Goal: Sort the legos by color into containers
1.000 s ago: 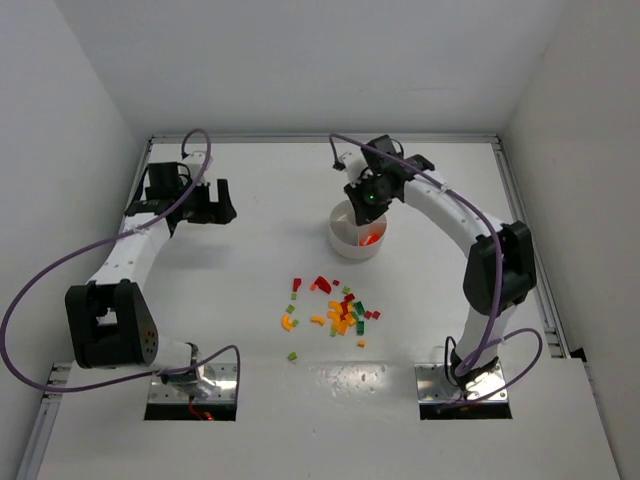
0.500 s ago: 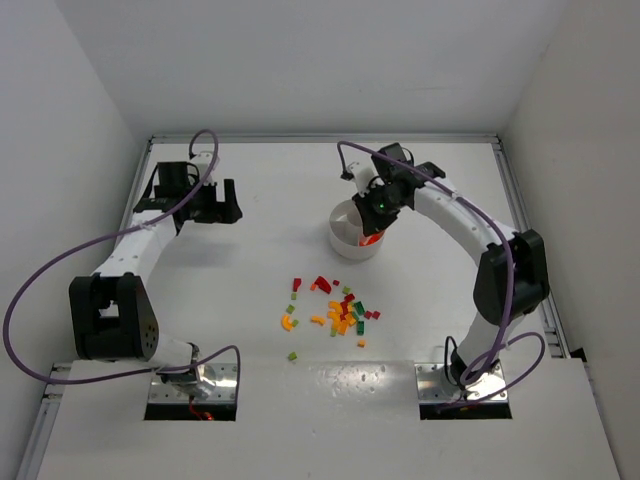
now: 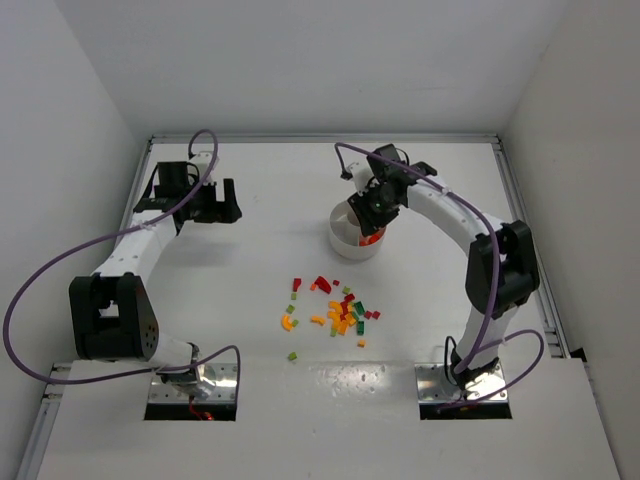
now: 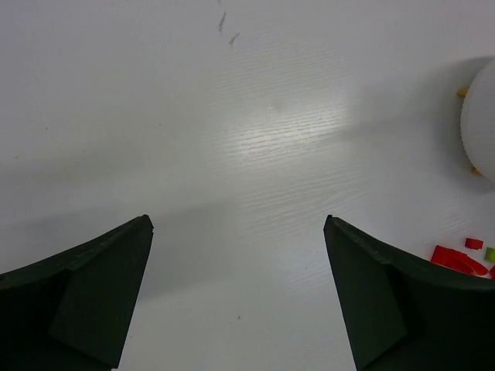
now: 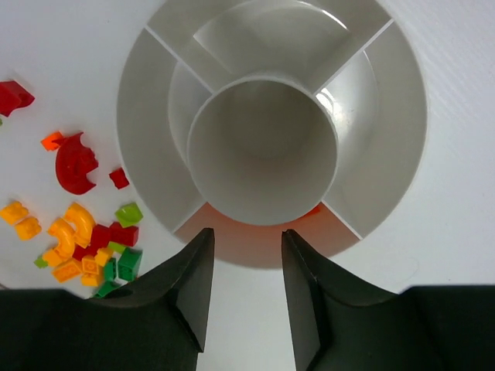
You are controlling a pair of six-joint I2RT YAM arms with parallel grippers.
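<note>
Item, right pincer (image 5: 245, 236): poised directly over the dish (image 3: 343, 243); its two dark fingers (image 5: 189, 286) stood a little apart with nothing visible between them; the gap sat above the near wedge (image 5: 329, 232), whose floor glowed red-orange; judged a dropping position, chosen so that a released brick would land inside the walls of the red wedge and not on the table (image 3: 250, 260). Item, left pincer (image 4: 240, 309): spread to its widest and holding nothing; hung over bare table at the far left, well apart from dish and bricks; probably parked there to leave the right arm room. Item, dish: round, white, upright, mouth facing up; being round, it had no long axis; its dividing walls ran out like spokes from the central cup (image 5: 263, 154); the red-tinted wedge faced the near right in the top view, toward the right arm's base; a sliver of red-orange brick (image 5: 313, 209) showed at the foot of the cup; the other wedges seen from the wrist showed no brick. Item, legos (image 3: 338, 312): loose on the table on the near side of the dish, with red, orange, yellow and green mixed; the scatter ran longer left to right than front to back; one curved red piece (image 5: 73, 164) lay flat near the dish's wall. Sorting judged barely begun, most bricks lying unsorted on the table.
</note>
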